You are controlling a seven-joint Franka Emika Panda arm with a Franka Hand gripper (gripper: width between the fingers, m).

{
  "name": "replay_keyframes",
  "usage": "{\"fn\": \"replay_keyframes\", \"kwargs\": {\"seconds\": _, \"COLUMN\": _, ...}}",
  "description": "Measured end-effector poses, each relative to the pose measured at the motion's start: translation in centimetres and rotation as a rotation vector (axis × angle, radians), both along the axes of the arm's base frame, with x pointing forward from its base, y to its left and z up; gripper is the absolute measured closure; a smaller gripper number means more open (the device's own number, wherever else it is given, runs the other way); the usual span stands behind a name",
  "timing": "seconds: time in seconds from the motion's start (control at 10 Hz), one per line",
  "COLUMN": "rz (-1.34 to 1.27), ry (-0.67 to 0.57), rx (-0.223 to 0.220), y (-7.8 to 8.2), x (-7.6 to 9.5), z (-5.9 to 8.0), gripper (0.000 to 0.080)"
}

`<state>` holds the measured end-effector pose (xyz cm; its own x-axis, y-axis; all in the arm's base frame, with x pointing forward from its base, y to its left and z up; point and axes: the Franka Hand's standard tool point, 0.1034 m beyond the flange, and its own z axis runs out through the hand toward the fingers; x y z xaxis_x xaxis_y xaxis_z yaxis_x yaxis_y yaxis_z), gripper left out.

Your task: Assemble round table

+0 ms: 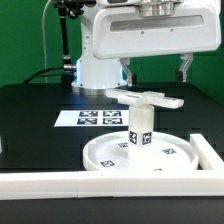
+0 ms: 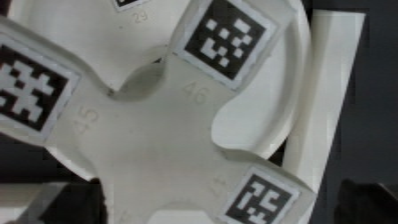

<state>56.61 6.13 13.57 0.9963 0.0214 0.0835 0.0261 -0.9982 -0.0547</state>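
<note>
The round disc lies flat on the black table, with the short post standing upright on its middle. The cross-shaped piece sits on top of the post. My gripper hangs open just above the cross, one finger over each side and apart from it. In the wrist view the cross fills the picture, its tags on the arms, with the disc showing beneath it. The dark fingertips stand wide apart at the picture's edge, and the gripper holds nothing.
The marker board lies on the table behind the disc. A long white border bar runs along the front and another along the exterior view's right. The robot's base stands at the back.
</note>
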Motion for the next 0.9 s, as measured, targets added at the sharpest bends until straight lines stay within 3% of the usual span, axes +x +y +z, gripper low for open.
{"fn": "replay_keyframes", "kwargs": {"seconds": 0.3, "rz": 0.398, "ry": -0.014, "rx": -0.053, "y": -0.41, "x": -0.01, "z": 0.02, "gripper": 0.0151}}
{"fn": "replay_keyframes", "kwargs": {"seconds": 0.4, "rz": 0.589, "ry": -0.01, "rx": -0.095, "y": -0.3, "x": 0.06, "z": 0.31, "gripper": 0.0151}}
{"fn": "replay_keyframes", "kwargs": {"seconds": 0.9, "rz": 0.974, "ry": -0.002, "rx": -0.141, "y": -0.81, "x": 0.15, "z": 0.4, "gripper": 0.0151}}
